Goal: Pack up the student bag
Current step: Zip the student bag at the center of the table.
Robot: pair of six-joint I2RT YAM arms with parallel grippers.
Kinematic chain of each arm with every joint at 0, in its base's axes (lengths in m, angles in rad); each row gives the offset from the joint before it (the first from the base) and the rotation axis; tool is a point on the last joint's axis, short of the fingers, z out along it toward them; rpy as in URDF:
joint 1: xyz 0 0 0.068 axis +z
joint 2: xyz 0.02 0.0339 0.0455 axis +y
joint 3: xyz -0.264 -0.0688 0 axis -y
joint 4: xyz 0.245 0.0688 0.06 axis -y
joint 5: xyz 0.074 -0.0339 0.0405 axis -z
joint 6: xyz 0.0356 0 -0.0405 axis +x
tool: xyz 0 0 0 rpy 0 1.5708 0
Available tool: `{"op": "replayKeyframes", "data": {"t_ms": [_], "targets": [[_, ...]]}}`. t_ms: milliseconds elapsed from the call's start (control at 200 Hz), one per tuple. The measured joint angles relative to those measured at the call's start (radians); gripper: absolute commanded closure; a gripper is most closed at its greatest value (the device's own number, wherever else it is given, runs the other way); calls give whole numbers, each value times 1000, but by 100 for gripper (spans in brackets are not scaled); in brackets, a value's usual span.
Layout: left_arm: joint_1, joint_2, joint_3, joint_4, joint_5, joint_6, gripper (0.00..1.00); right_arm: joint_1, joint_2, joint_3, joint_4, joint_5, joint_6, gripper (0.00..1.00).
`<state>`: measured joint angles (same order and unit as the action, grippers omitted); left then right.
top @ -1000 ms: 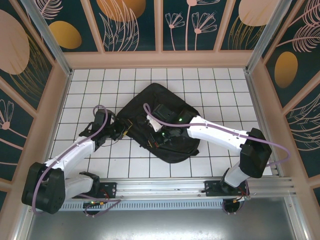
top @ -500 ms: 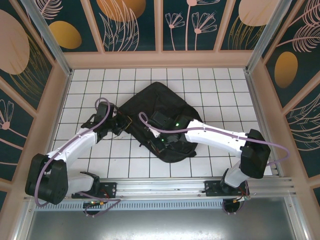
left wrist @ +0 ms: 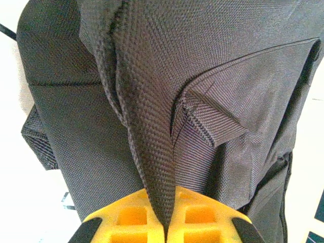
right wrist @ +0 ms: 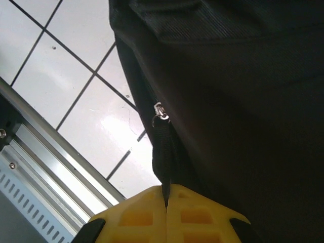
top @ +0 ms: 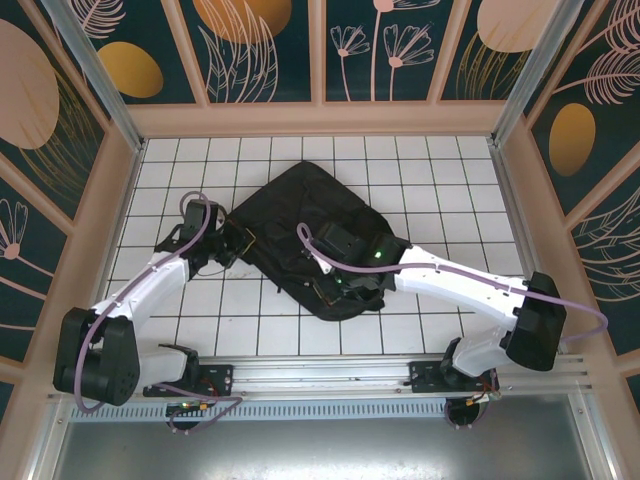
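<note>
The black woven student bag lies flat and rumpled mid-tabletop, a ridge of its cloth clenched in the left tool, the right tool clamped on what looks like its zipper strap.

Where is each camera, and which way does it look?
Top external: above and behind the arms, looking down on the student bag; both arms show.
Left wrist: above the left claw, facing pinched bag fabric.
Right wrist: above the right claw, facing a pinched zipper strap.
All three share the bag.
</note>
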<state>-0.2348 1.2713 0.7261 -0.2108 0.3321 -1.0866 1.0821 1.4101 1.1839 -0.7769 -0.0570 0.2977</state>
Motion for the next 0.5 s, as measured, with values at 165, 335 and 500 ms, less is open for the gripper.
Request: {"op": "replayKeyframes", "data": {"t_ms": [165, 335, 500], "targets": [[25, 18, 33, -34, -10, 32, 100, 0, -23, -30, -32, 16, 3, 100], [47, 55, 91, -80, -34, 71, 100, 0, -61, -37, -63, 31, 3, 100], [49, 137, 187, -109, -34, 108, 100, 0, -91, -37, -60, 33, 3, 100]]}}
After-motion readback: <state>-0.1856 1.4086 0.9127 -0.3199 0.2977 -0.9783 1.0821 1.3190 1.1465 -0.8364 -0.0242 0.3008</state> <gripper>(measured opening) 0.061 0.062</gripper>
